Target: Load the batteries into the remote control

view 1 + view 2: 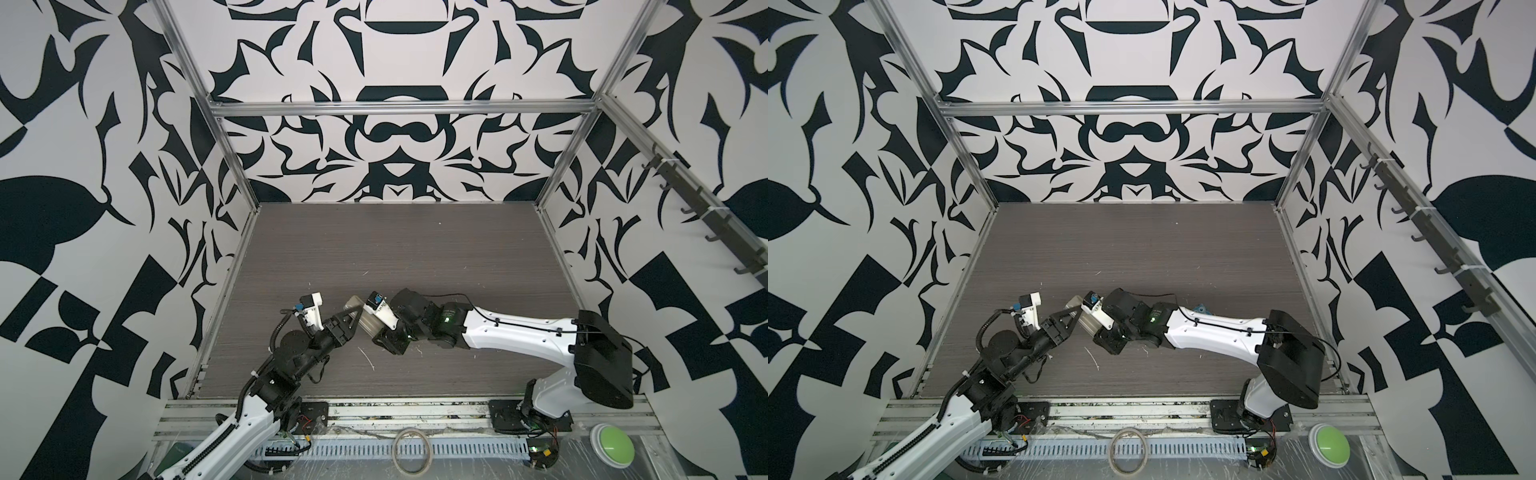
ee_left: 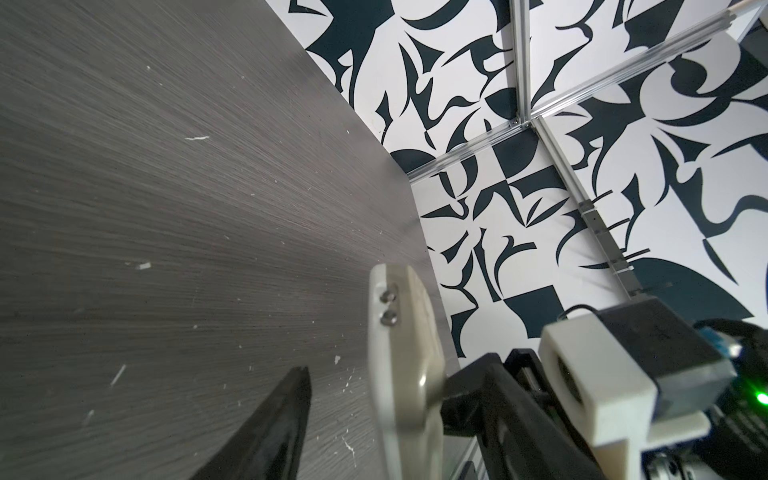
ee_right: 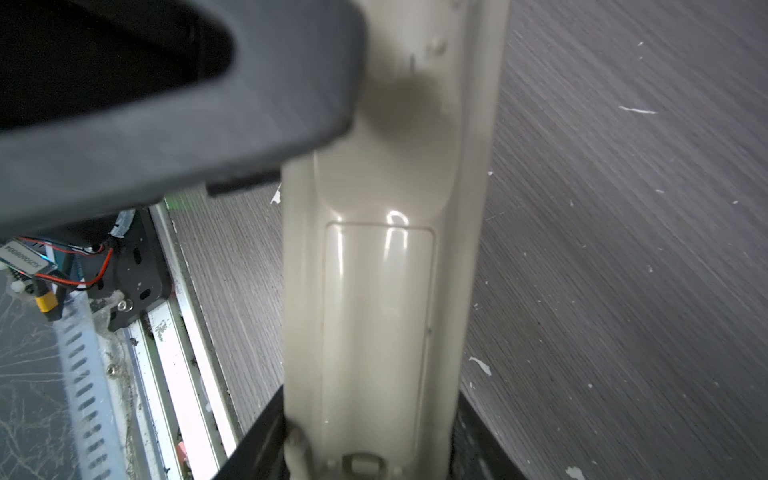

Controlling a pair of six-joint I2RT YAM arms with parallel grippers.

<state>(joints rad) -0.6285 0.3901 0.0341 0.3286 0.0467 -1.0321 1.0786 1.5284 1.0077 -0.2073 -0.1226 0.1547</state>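
We are holding the remote control (image 3: 382, 291) off the table (image 2: 166, 208) with the right gripper (image 3: 370, 428) alone. Its fingers are clamping the two long edges near one end, so most of the body is hanging out unsupported. The left gripper (image 2: 376, 380) is standing wide around the far end. One finger is lying against or just beside the beige back, and the other is sitting apart from the white face with bare table showing between them. We are judging the main risk to be a twist. The shell is looking glossy and smooth, so any nudge from that near finger could pivot the remote in the right grip or slide it out onto the table. The two grippers and the right wrist camera are also crowding each other in both top views, so a careless move could knock them together. The battery cover (image 3: 378, 332) is sitting flush on the bay, and we are not seeing the batteries in any view. We cannot tell whether they are inside; if they are not, we are risking calling the job done with an empty bay.
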